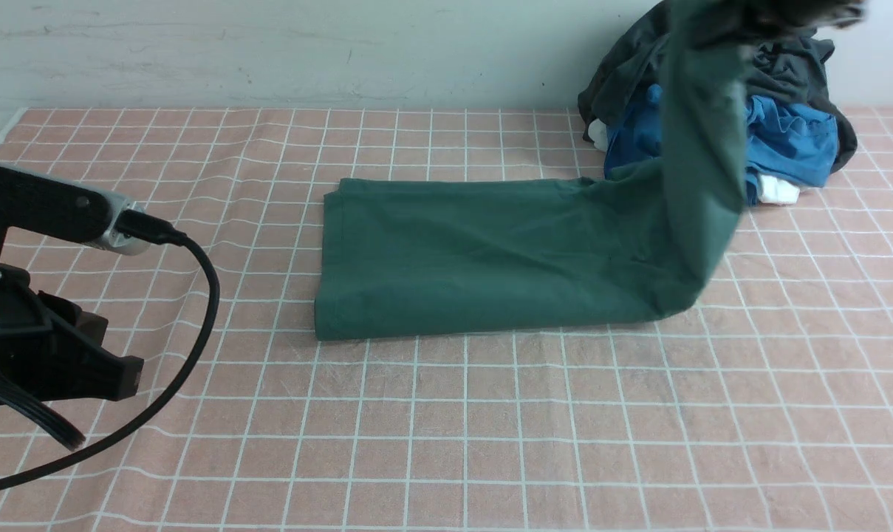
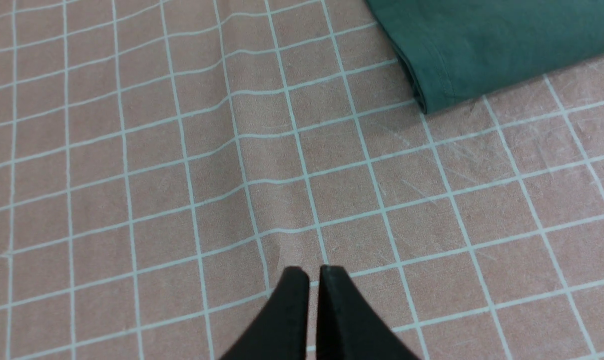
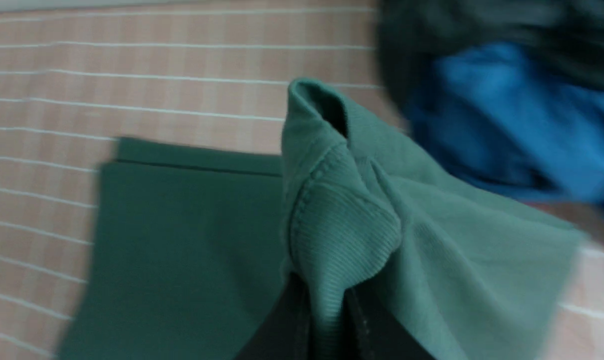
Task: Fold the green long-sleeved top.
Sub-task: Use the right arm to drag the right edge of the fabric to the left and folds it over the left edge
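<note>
one soft, limp, dark green top (image 1: pixel 476 251); right tool (image 3: pixel 326 310) clamped on ribbed edge (image 3: pixel 341 235), likely firmest hold; left tool (image 2: pixel 314 274) clenched, empty.

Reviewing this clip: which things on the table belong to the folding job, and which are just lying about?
Part of the job:
green top, partly folded
right gripper, shut on its ribbed edge, holding that end up
left gripper, shut, holding nothing

Lying about:
blue garment, dark grey garment and a white piece, piled at the back
checked tablecloth
</note>
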